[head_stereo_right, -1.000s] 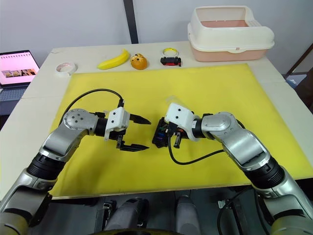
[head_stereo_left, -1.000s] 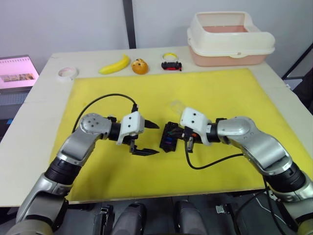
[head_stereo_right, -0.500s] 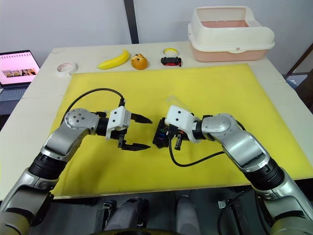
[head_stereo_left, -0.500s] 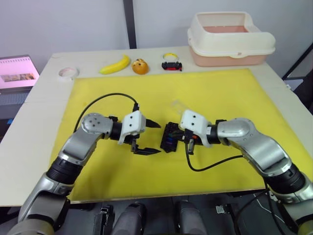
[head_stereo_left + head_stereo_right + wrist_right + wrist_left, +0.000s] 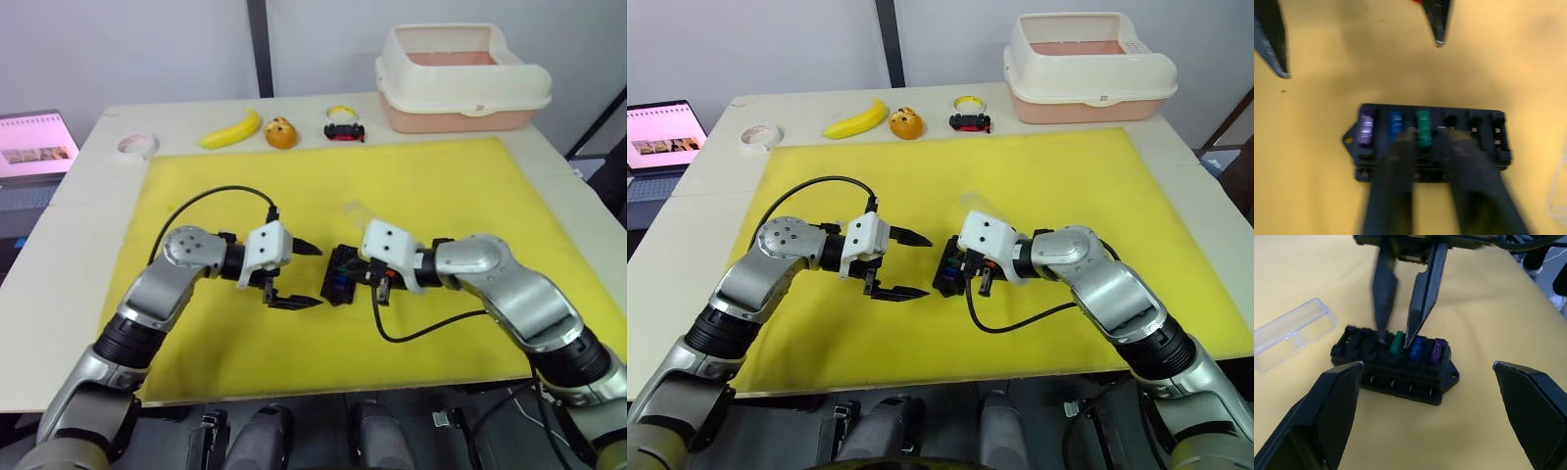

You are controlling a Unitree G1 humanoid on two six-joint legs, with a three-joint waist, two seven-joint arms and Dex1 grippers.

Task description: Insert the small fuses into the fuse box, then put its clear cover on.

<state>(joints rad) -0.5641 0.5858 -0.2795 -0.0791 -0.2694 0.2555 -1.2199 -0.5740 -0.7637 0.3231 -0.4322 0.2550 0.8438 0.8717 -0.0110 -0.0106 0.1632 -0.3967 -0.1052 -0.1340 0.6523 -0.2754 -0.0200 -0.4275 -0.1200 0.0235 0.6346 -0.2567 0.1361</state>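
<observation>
Left wrist view showed the right gripper (image 5: pixel 1403 340) slightly parted at the green fuse (image 5: pixel 1397 343) in the black rectangular plastic fuse box (image 5: pixel 1396 364). Left gripper (image 5: pixel 306 276) hung wide open beside it.

No lettering or numbers can be read.

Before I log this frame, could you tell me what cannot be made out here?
- Eye views: the fuse box slots are hidden behind the right gripper.
- Right wrist view: its fingers are blurred, covering the box's near edge.
- Left wrist view: the clear cover is cut off by the picture's edge.
</observation>
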